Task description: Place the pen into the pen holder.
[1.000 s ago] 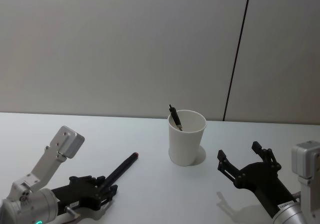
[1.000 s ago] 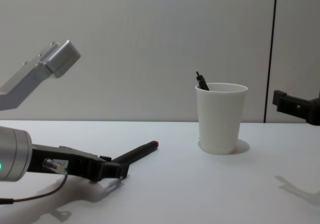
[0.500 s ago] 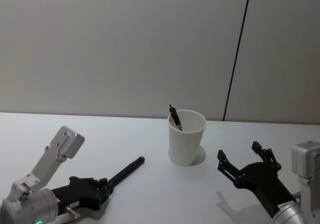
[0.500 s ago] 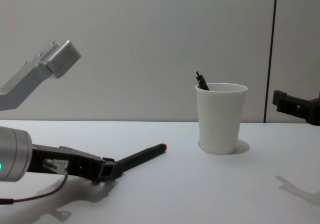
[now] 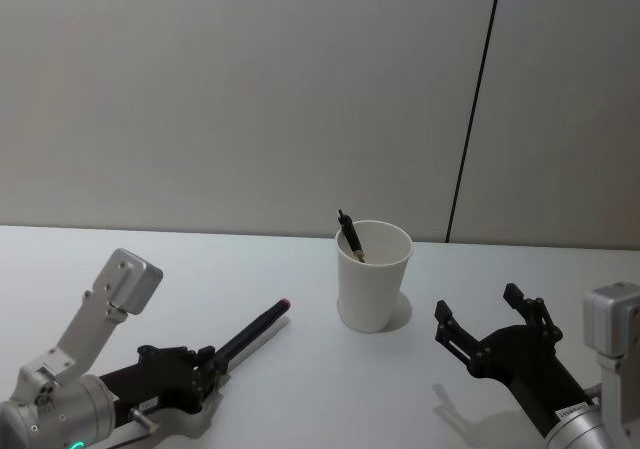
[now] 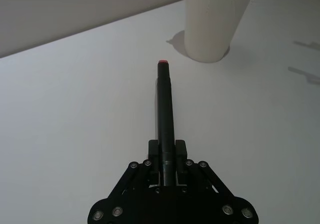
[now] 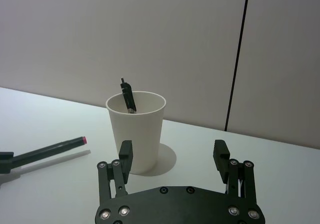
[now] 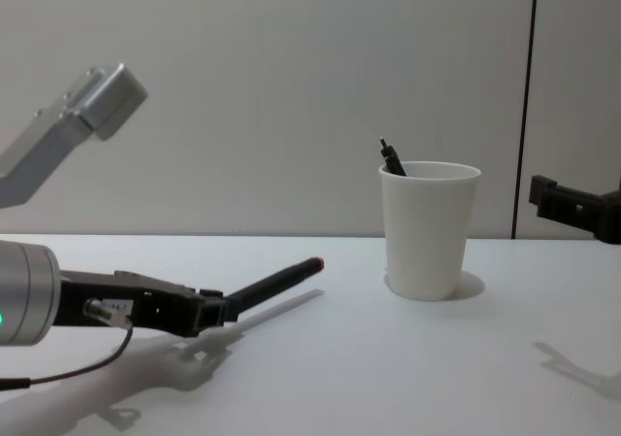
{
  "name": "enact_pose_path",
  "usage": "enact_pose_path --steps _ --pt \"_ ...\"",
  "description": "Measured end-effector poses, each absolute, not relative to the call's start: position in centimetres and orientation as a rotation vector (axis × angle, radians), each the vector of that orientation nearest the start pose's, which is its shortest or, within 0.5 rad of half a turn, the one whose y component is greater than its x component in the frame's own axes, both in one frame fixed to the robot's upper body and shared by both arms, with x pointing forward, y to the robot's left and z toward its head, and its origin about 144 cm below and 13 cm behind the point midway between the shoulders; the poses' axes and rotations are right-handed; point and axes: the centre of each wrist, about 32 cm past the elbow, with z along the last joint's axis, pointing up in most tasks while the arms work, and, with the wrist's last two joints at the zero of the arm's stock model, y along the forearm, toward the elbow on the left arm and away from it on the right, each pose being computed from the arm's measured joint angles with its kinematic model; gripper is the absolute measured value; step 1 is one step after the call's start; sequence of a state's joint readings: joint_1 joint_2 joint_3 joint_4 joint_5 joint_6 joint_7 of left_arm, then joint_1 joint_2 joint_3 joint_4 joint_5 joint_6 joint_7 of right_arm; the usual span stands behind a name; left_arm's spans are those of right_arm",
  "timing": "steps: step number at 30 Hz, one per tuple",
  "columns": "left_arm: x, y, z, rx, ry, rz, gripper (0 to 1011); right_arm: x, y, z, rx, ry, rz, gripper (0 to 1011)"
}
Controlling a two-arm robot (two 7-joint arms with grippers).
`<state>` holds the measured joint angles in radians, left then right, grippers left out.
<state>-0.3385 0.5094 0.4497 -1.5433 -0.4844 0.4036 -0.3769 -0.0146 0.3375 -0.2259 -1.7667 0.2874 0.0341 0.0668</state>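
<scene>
— Where is the pen?

— In the left gripper, low over the white table on the robot's left side. The fingers are closed on the pen's rear end, and the black barrel sticks out ahead of them, with its red tip aimed toward the pen holder.

— Is it lying on the table?

— No. From the chest camera it tilts upward, red tip highest, and its shadow falls on the tabletop apart from the barrel (so it is clear of the surface).

— And the holder?

— It is a white paper cup standing upright near the middle of the table, well apart from the red tip. Another dark pen leans inside it, its top poking above the rim on the side toward the left arm.

— The other arm?

— The right gripper sits idle on the right side near the cup, its two fingers spread wide with nothing between them.
</scene>
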Motion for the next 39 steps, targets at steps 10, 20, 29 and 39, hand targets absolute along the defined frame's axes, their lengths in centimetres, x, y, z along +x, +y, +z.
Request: enact_pose_path --steps 10,20,29,39 --pt "51.7 25.5 121.6 0.225 0.089 0.853 191 44.3 -23.7 118.9 0.026 -0.075 -1.229 1001" --pt "51.1 25.7 121.8 0.096 -0.022 0.848 191 44.3 -23.7 118.9 0.026 -0.075 -1.229 1001" --pt "51.0 25.6 122.3 -0.023 -0.127 0.8 191 44.3 -23.7 118.9 0.026 -0.075 -1.229 1001" --pt "51.5 25.0 122.9 -0.156 -0.221 0.69 191 44.3 -23.7 118.9 0.026 -0.075 -1.229 1001"
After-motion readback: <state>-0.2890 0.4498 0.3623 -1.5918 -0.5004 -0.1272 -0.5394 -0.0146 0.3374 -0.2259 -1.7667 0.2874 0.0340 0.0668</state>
